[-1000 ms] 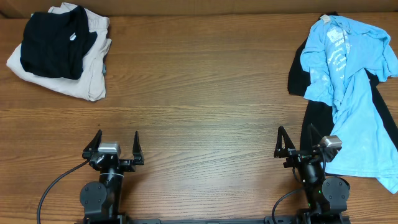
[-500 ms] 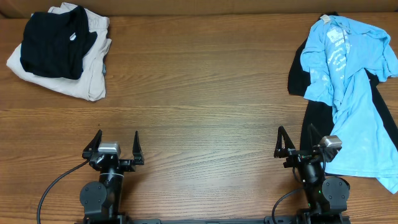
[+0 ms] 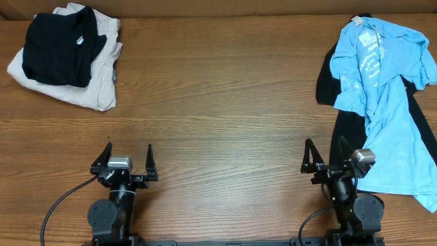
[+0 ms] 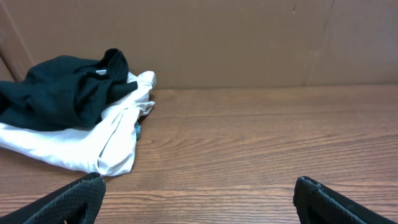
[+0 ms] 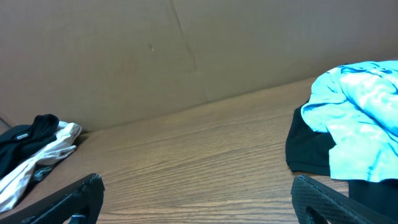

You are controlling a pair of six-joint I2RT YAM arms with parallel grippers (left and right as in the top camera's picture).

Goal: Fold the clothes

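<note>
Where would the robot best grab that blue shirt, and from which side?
Probably the near hem of the blue shirt, taken by the right gripper coming from the front: the shirt lies crumpled over a black garment, and that loose edge is uncovered and closest.

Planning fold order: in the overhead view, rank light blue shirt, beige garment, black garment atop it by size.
Largest: light blue shirt.
Then beige garment and black garment: visible areas look alike, black covers part of beige, so unranked.

The blue shirt [image 3: 386,102] covers most of a black cloth [image 3: 349,133] — its full shape can't be seen — and runs off the edge at 4 o'clock. At 10 o'clock, a black top [image 3: 58,48] hides much of the pale cloth [image 3: 92,82].
</note>
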